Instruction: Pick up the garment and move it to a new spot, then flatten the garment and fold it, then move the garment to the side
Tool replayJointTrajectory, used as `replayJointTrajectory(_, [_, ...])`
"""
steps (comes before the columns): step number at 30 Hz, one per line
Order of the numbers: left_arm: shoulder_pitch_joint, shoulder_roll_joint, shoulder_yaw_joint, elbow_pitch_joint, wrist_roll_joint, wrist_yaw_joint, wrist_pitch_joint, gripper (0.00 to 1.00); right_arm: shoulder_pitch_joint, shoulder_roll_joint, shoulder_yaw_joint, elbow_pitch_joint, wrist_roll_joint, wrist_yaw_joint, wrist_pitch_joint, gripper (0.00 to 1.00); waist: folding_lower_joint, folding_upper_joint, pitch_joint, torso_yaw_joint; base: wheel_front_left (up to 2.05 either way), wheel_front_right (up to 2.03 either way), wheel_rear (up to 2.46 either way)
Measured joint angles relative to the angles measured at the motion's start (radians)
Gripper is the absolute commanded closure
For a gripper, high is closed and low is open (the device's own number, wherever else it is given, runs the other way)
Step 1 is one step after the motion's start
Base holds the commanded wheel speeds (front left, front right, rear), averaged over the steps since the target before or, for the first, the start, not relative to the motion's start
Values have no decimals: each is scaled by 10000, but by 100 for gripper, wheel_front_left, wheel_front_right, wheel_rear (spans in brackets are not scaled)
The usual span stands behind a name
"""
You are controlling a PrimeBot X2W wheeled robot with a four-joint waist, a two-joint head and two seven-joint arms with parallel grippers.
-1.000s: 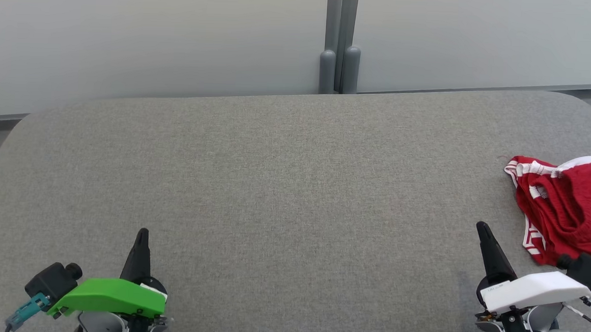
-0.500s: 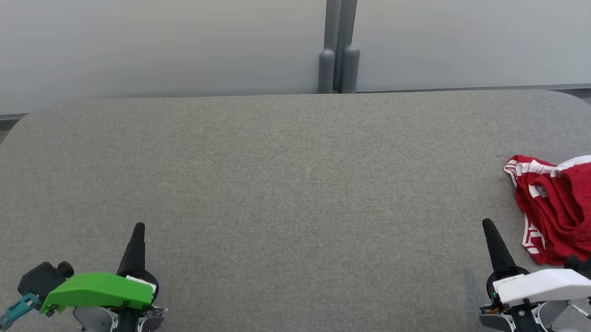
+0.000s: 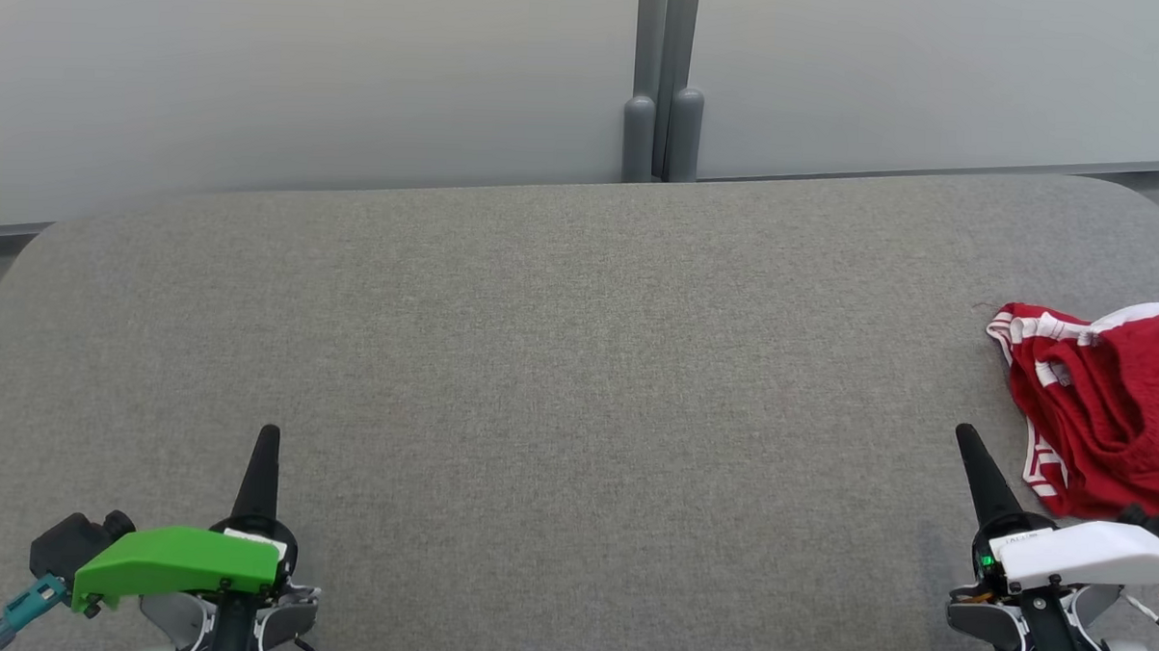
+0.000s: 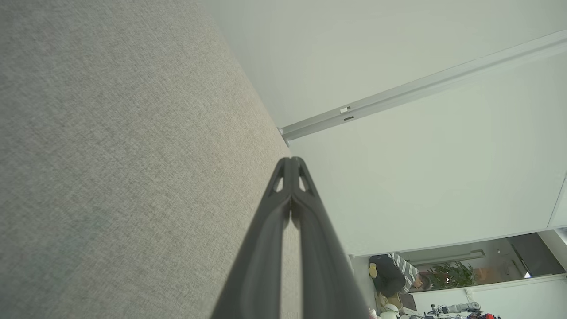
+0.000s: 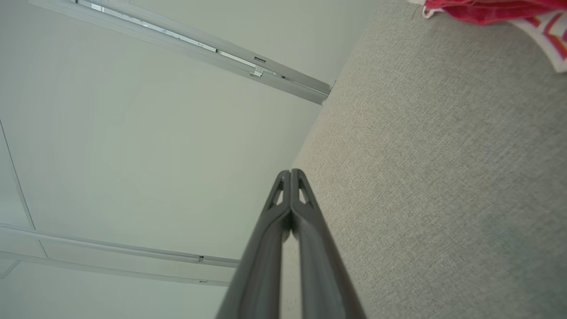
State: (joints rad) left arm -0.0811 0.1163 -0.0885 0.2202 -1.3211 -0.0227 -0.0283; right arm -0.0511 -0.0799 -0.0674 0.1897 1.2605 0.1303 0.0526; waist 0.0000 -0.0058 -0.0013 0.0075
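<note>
The garment (image 3: 1107, 407), red with white stripes, lies crumpled at the right edge of the grey table (image 3: 559, 363); its edge also shows as a red and white strip (image 5: 496, 11) at the top of the right wrist view. My right gripper (image 3: 967, 437) is shut and empty, just left of the garment and apart from it; its fingertips (image 5: 291, 173) meet. At the lower left my left gripper (image 3: 268, 435) is shut with nothing in it, far from the garment; in its wrist view the left gripper (image 4: 291, 162) has both fingers pressed together.
Pale wall panels with a grey post (image 3: 664, 126) stand behind the table's far edge. A person (image 4: 396, 270) bends over in a room far off in the left wrist view. The table's corners are rounded.
Both arms have moved only slightly, both grippers turning a little. The garment has not moved. Both grippers stay shut.
</note>
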Motion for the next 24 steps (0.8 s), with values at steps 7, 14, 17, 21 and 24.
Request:
replayJointTrajectory(7, [-58,-82,222,88,-506,-146,123,100,-107,-2,-107,100,608,0,111,100,0,0,7,-10,0,0,0])
replayJointTrajectory(14, [-132,-153,397,142,-834,-305,274,100,-160,-2,-190,173,1085,0,207,100,0,0,12,-19,0,0,0])
replayJointTrajectory(17, [-160,-201,491,176,-1093,-364,316,100,-177,-2,-230,217,1352,0,249,100,0,0,15,-24,0,0,0])
replayJointTrajectory(21, [-230,-267,587,224,-1304,-468,407,100,-236,0,-286,267,1643,0,309,100,0,0,19,-29,0,0,0])
replayJointTrajectory(24, [-244,-305,665,263,-1444,-531,464,100,-272,2,-336,305,1877,0,339,100,0,0,22,-34,0,0,0])
